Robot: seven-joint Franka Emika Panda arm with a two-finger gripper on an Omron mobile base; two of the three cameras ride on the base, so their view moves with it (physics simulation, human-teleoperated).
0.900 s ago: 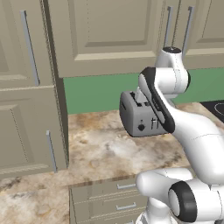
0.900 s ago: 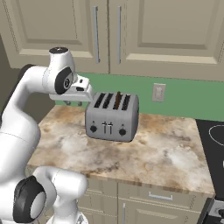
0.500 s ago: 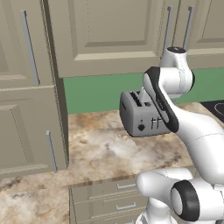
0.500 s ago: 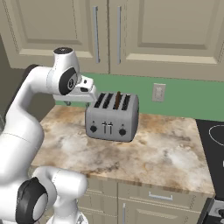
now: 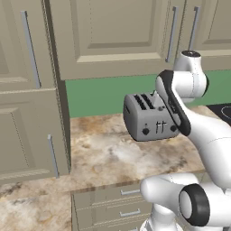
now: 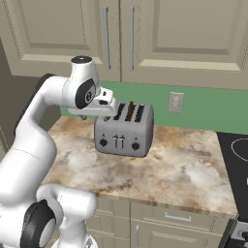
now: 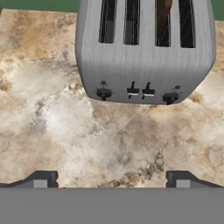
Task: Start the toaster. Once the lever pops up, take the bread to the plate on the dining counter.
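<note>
We are at the first step: the gripper, fingers spread wide and empty, hovers above the marbled worktop before the toaster. The bread sits in a slot. Next we must press a lever down.

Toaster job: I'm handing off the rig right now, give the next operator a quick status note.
Claw: open and empty, above the worktop in front of the toaster.
Toaster stands on the marbled worktop by the green wall. Bread sits in the third slot from the left, top edge sticking out.
Done: claw brought near the toaster front.
Left: press a lever, wait for the pop, carry the bread to the plate.
</note>
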